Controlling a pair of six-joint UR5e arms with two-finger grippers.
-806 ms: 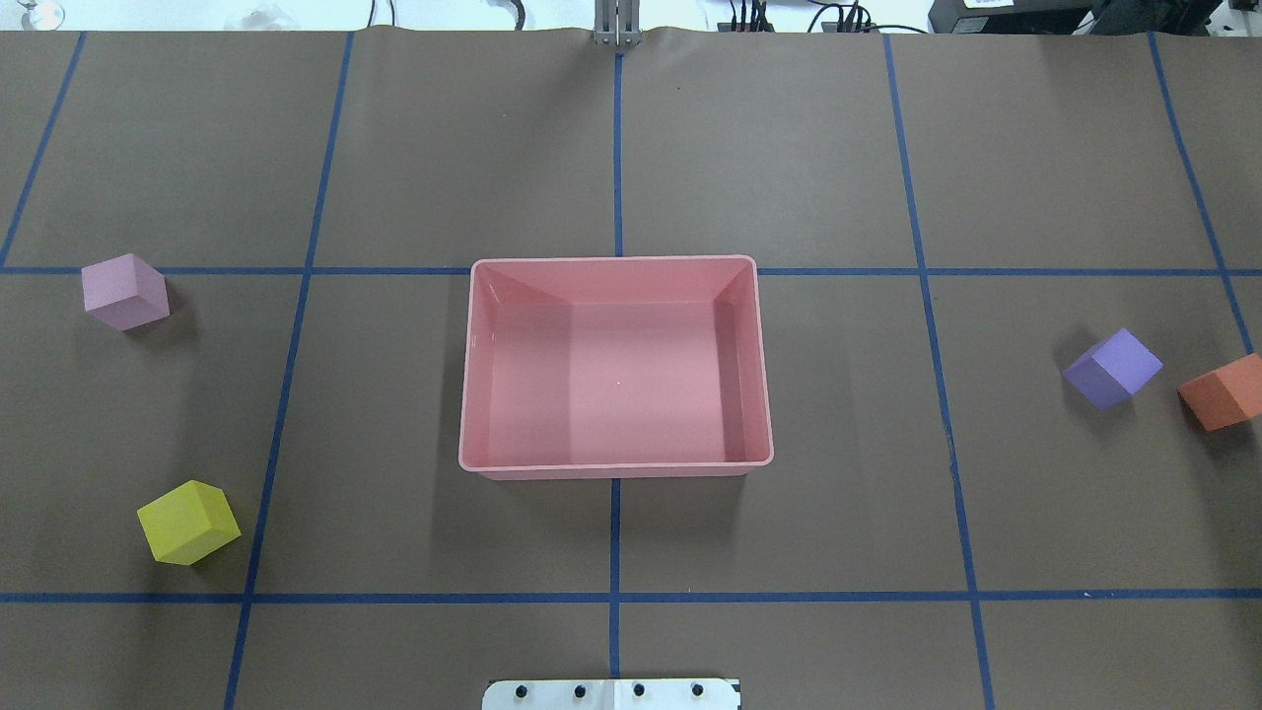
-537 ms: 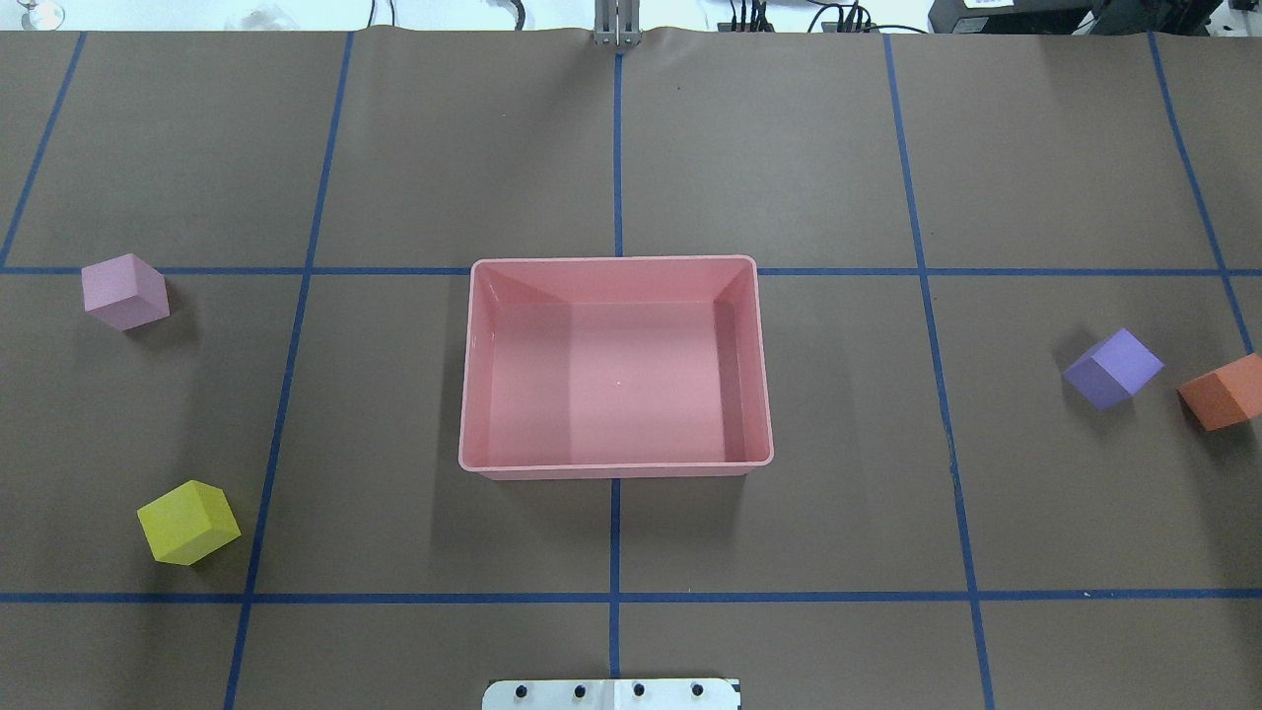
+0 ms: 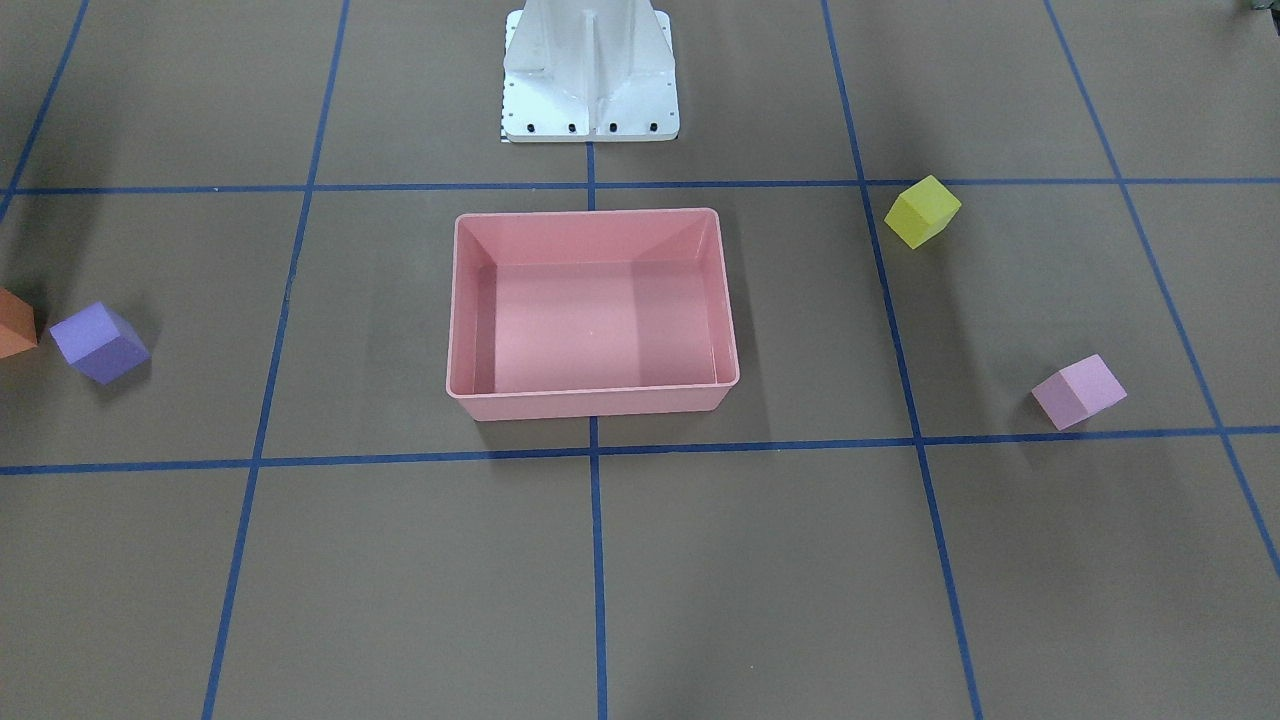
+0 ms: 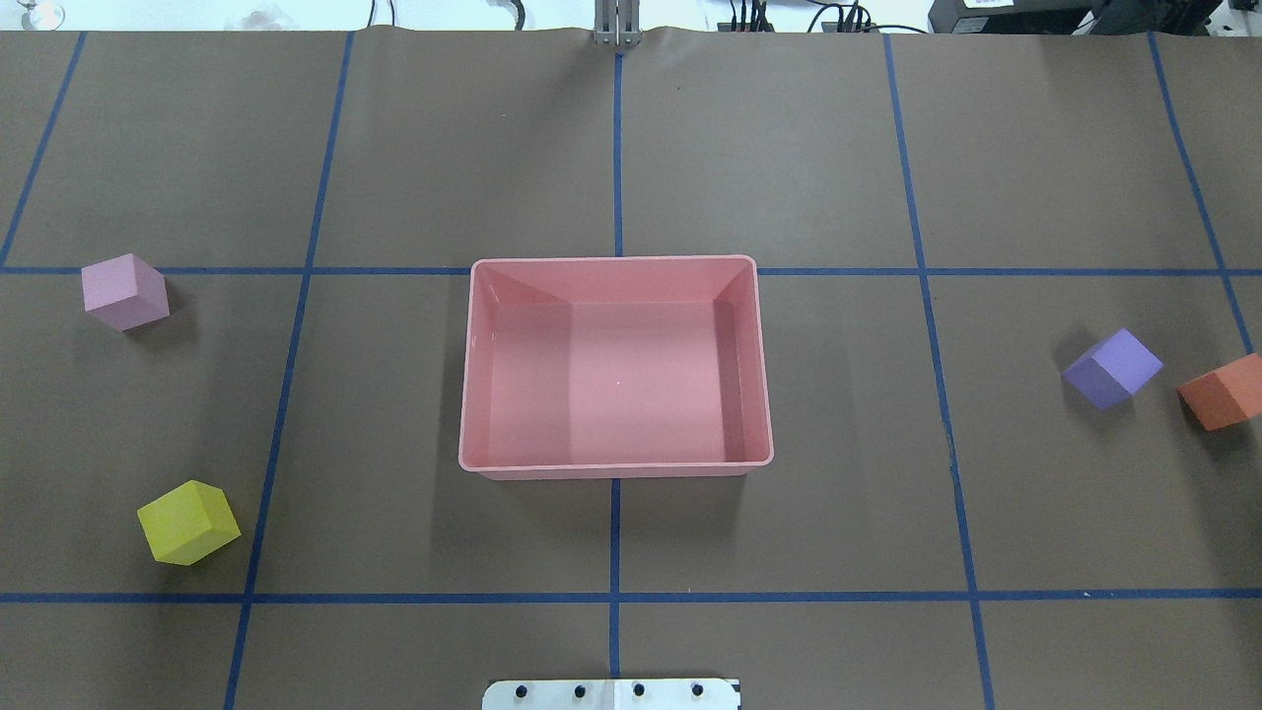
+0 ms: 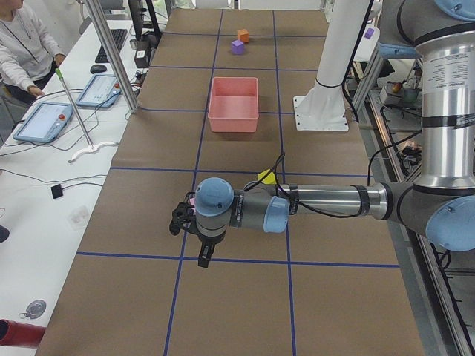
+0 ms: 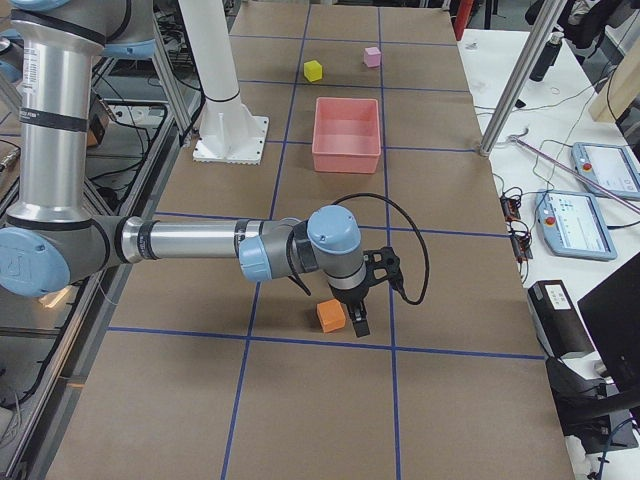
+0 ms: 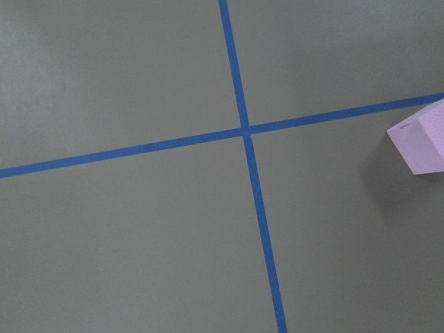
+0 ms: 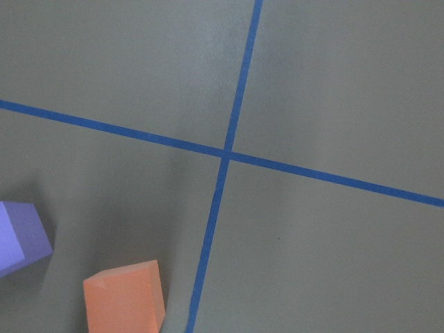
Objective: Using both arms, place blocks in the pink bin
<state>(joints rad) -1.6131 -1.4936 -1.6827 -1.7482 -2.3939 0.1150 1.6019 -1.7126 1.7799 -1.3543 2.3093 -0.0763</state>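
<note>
Paper cover [image 4: 789,148], brown, blue tape grid [image 4: 394,598], desks [image 6: 585,105] alongside; left fingers [image 5: 204,257], right fingers [image 6: 359,322]: spread indiscernible.

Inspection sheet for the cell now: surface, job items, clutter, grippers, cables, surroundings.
Surface: brown paper-covered table with blue tape grid.
Job's things: salmon-pink plastic bin central, empty; light pink cube and yellow cube on robot's left, purple cube and orange cube on its right, all outside bin.
Clutter: nothing seen.
Grippers: left gripper near light pink cube, right gripper beside orange cube; open or shut unclear.
Cables: black cable looped at right wrist.
Surroundings: white pedestal base; operator beside the table.
</note>
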